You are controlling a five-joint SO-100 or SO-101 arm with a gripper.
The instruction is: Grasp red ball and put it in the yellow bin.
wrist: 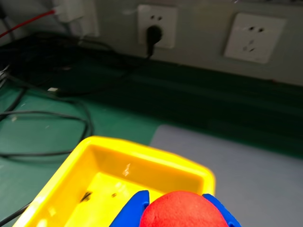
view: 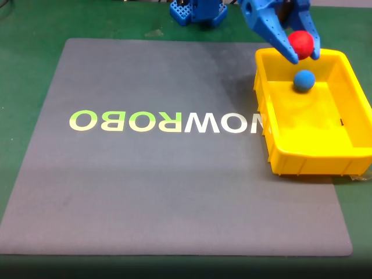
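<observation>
The red ball (view: 300,42) is clamped between the blue fingers of my gripper (view: 303,55), which hangs over the far end of the yellow bin (view: 354,152). A blue ball (view: 303,80) lies inside the bin just below the gripper. In the wrist view the red ball (wrist: 182,210) fills the bottom edge between two blue fingertips (wrist: 131,209), with the yellow bin (wrist: 142,157) underneath and ahead.
The bin stands at the right edge of a grey mat (view: 145,174) printed with pale letters, on a green table. The arm's blue base (view: 197,11) is at the top. Cables (wrist: 47,118) and wall sockets (wrist: 156,21) lie beyond the bin in the wrist view.
</observation>
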